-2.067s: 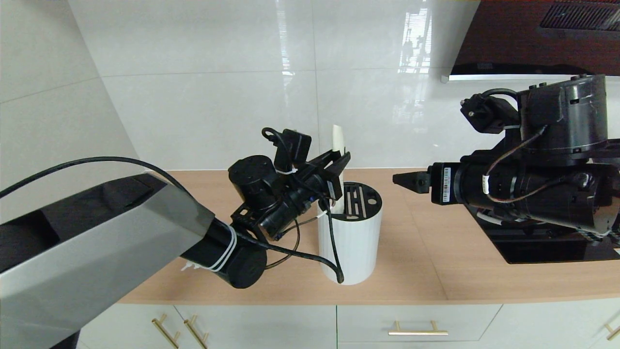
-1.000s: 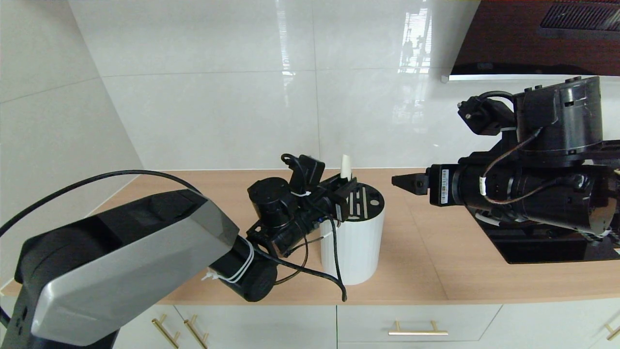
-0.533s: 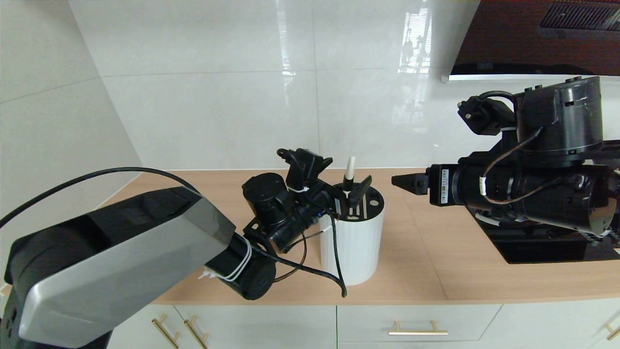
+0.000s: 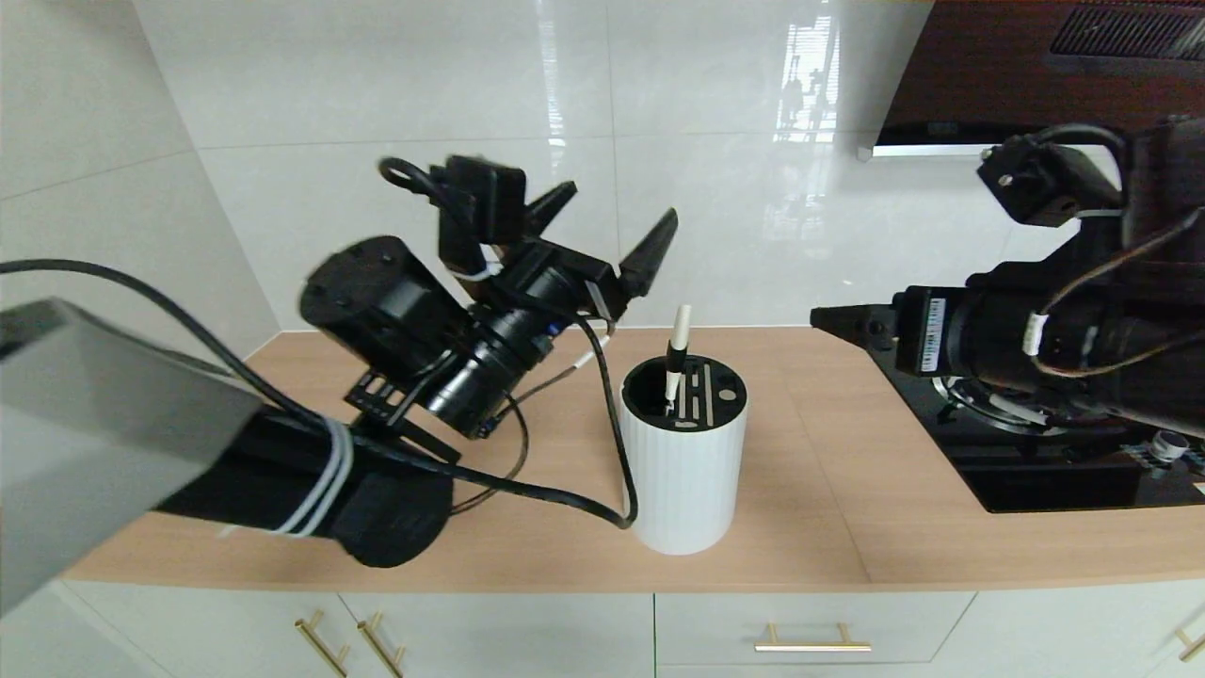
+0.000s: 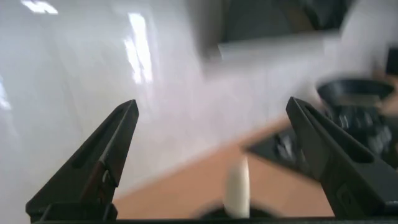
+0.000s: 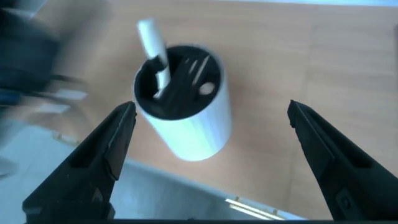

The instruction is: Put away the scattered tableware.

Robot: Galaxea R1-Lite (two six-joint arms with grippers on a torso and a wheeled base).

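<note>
A kitchen: wooden countertop (image 4: 828, 527), white wall tiles (image 4: 377, 94), black cooktop (image 4: 1064, 490) beneath a range hood (image 4: 1017, 75).

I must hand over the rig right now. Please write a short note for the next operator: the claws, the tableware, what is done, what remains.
Left claw: open, holding nothing, raised above and left of the white holder.
Right claw: open, holding nothing, in the air right of the holder.
Things: the white-handled utensil stands nearly upright in a slot of the holder, on the wooden counter.
Done: this utensil is put away.
Left: probably look around for further loose tableware.
</note>
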